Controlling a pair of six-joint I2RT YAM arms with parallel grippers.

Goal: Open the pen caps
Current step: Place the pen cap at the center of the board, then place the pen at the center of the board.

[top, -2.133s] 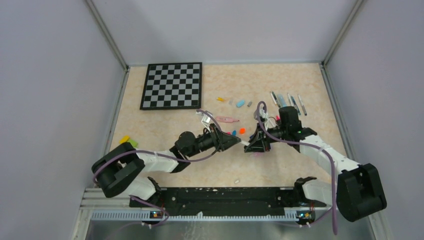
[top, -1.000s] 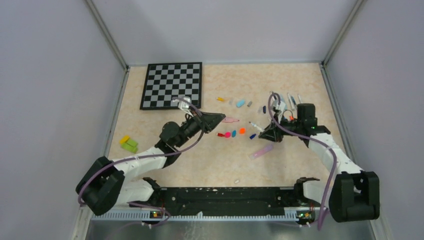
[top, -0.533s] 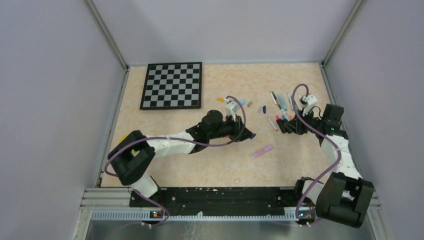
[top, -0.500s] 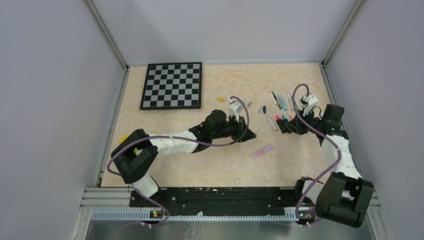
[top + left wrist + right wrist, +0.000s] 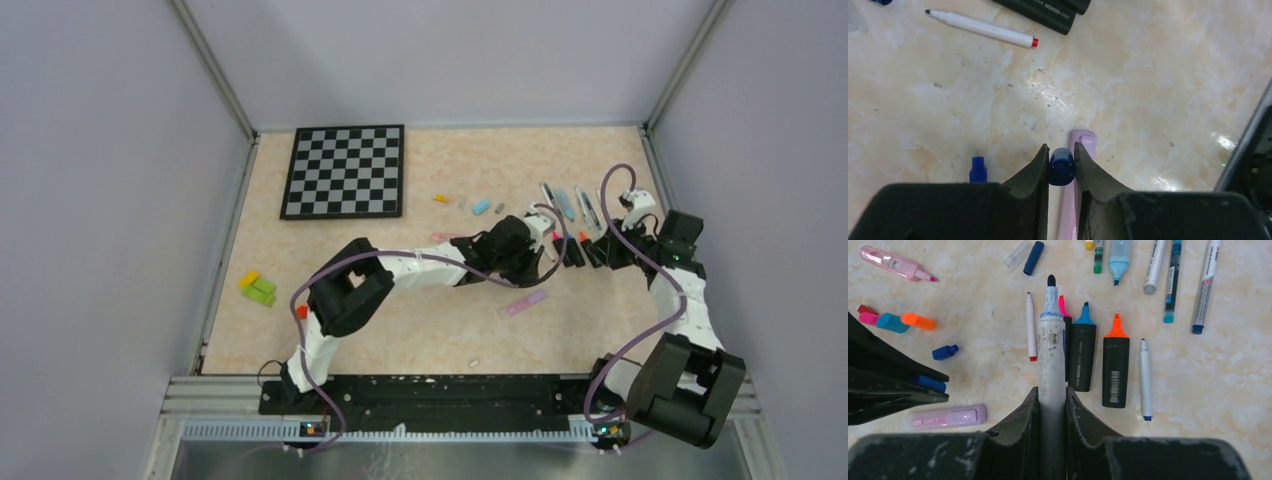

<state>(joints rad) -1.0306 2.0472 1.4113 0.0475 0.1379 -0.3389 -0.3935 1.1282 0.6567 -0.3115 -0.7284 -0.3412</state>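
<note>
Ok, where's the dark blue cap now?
Left wrist view, bottom centre: the dark blue cap is pinched in the left claw, over the lilac pen, a small blue stub nearby.

This looks like a robotics lab test cell. Plain grey panels (image 5: 100,200) in metal frames close in a beige table (image 5: 420,330). A checkerboard (image 5: 345,171) lies at its far left corner.

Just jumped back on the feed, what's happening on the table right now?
The left hand is shut on a dark blue cap. The right hand grips a white marker whose dark tip is bare. The cap and the marker are apart, so that cap looks to be off. On the table lie uncapped highlighters and loose caps.
</note>
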